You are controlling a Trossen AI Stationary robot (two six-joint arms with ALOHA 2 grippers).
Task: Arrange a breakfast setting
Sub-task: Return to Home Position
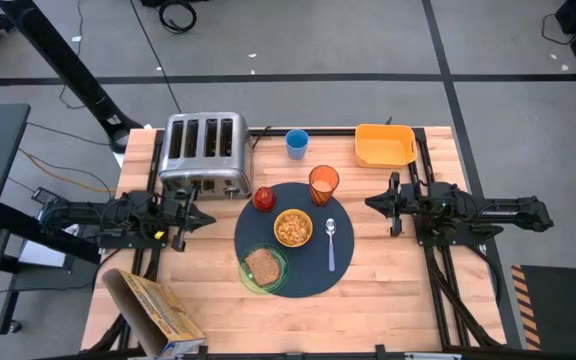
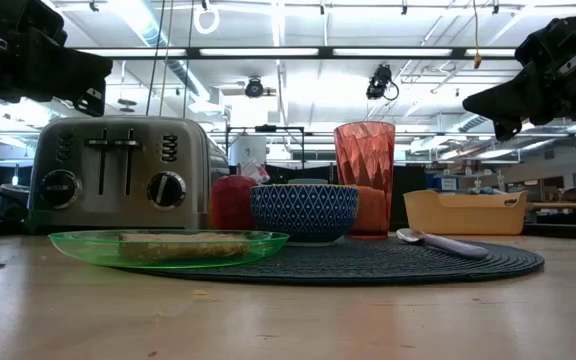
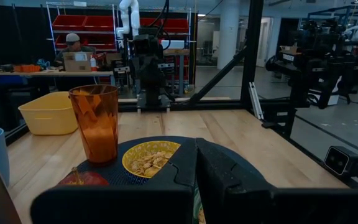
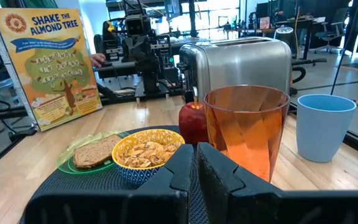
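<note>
The large round dark-navy mat (image 1: 306, 272) lies at the centre of the table and serves as the reference for all positions. The small cereal bowl (image 1: 293, 228) sits at the mat's centre, filled with cereal. The silver spoon (image 1: 331, 245) lies flat on the mat to the right of the bowl. Its long axis runs from the mat's far rim to its near rim, with the bowl end toward the orange tumbler (image 1: 324, 184) and the handle toward the near rim. The tumbler stands upright at the mat's far-right rim. The red apple (image 1: 264, 198) rests at the far-left rim. The small translucent green plate (image 1: 278, 270) overlaps the near-left rim and carries the toast slice (image 1: 262, 265), lying flat. The left gripper (image 1: 206, 215) hangs above the table, off the mat's left side, fingers closed together and empty. The right gripper (image 1: 371, 203) hangs off the mat's right side, likewise closed and empty.
</note>
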